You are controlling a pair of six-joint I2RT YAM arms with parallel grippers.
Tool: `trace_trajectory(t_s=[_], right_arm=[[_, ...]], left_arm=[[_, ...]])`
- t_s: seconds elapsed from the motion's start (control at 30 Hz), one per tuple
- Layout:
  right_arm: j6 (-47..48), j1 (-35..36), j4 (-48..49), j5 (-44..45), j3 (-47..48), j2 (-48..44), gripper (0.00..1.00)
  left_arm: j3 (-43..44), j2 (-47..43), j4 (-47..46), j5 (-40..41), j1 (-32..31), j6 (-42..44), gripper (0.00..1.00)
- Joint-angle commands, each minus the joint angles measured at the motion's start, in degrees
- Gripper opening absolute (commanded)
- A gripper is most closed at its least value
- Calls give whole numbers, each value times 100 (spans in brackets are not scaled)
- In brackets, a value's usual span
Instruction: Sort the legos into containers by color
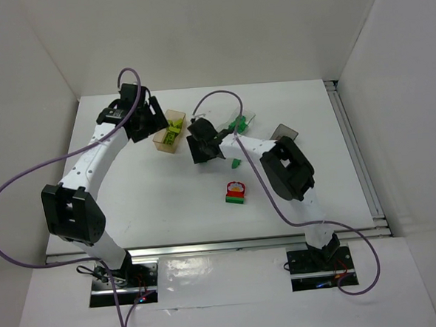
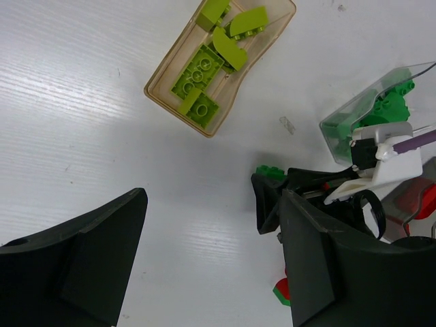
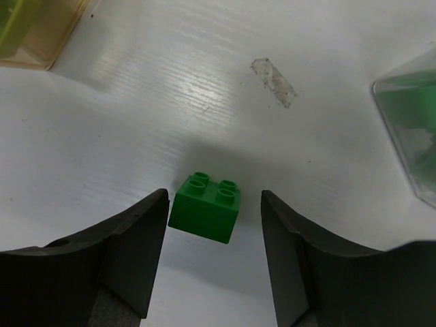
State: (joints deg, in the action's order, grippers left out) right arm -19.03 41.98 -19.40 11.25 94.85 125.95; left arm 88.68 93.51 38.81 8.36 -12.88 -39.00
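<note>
the worry is my right gripper (image 3: 214,204): the dark green brick (image 3: 204,216) sits on the table between its fingers but off centre, its edge just beside my left finger (image 3: 146,231) with a clear gap to the other one, and it is turned a little against the pads. if i close like this, i judge one finger meets a corner first, so the brick could twist, skid away or pop out on the lift. the jaws stand partly open and hold nothing yet. my right arm reaches over the middle of the table, wrist pitched down. the clear tub (image 3: 409,129) of green bricks lies at 2 o'clock from the brick, the amber tub (image 3: 41,34) at 10 o'clock. my left gripper (image 2: 204,272) hangs wide open and empty near that amber tub, close to my right wrist, so a careless swing could knock the two arms together.
</note>
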Motion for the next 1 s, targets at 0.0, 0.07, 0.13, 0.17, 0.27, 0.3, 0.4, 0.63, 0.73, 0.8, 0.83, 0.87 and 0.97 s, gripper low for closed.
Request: trace_trajectory(t_s=[0.0, 0.07, 0.13, 0.17, 0.27, 0.3, 0.4, 0.63, 0.73, 0.8, 0.83, 0.87, 0.97], right_arm=[[-101, 118, 6, 18, 289, 8, 63], [-101, 118, 6, 80, 402, 8, 50], [-101, 118, -107, 272, 455, -52, 41], [-101, 118, -108, 325, 456, -192, 37], [-40, 118, 14, 711, 307, -622, 33], [21, 118, 15, 799, 306, -737, 33], [22, -171, 138, 1107, 157, -1124, 33], [75, -1015, 270, 1336, 183, -1144, 35], [127, -1314, 270, 1398, 402, -906, 37], [127, -1490, 270, 1398, 648, -669, 38], [127, -1543, 218, 1398, 736, -590, 38], [127, -1543, 217, 1398, 902, -511, 40], [127, -1614, 217, 1615, 1236, -194, 50]], left_arm=[[-18, -237, -5, 78, 49, 112, 86], [-18, -237, -5, 78, 49, 112, 86], [-18, -237, -5, 78, 49, 112, 86], [-18, -237, -5, 78, 49, 112, 86], [-18, -237, -5, 78, 49, 112, 86], [-18, -237, -5, 78, 49, 112, 86], [-18, -237, -5, 78, 49, 165, 86], [35, -185, -5, 78, 49, 165, 86], [35, -184, -5, 78, 49, 165, 86], [35, -184, -5, 78, 49, 165, 86], [35, -132, 47, 26, 49, 165, 86], [87, -132, 48, 25, 49, 165, 86], [149, -70, 101, 25, 49, 165, 86]])
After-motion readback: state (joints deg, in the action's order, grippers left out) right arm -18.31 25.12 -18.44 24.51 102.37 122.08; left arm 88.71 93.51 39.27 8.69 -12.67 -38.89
